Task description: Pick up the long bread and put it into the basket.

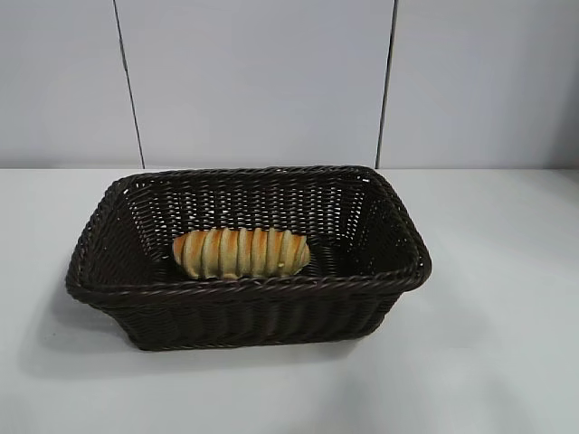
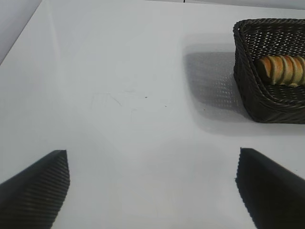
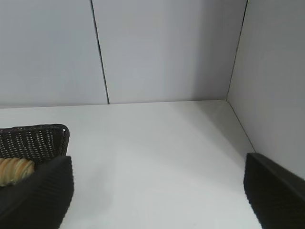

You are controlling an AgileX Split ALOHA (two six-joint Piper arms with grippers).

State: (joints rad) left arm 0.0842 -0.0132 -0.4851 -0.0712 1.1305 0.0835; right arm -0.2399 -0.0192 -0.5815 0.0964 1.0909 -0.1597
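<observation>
Lying lengthwise on the floor of the basket (image 1: 99, 262), the long bread (image 1: 242, 252) is seen close to the near wall. Neither arm is seen in the exterior view. The left gripper (image 2: 152, 183) is held over bare table (image 2: 119, 95), fingers apart, basket off to its side. The right gripper (image 3: 159, 191) is likewise spread, holding nothing, the basket's corner just beside 1 finger (image 3: 38, 195).

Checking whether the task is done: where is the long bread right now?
In the exterior view, the long bread lies inside the basket, on its floor near the front wall, slightly left of centre.
</observation>
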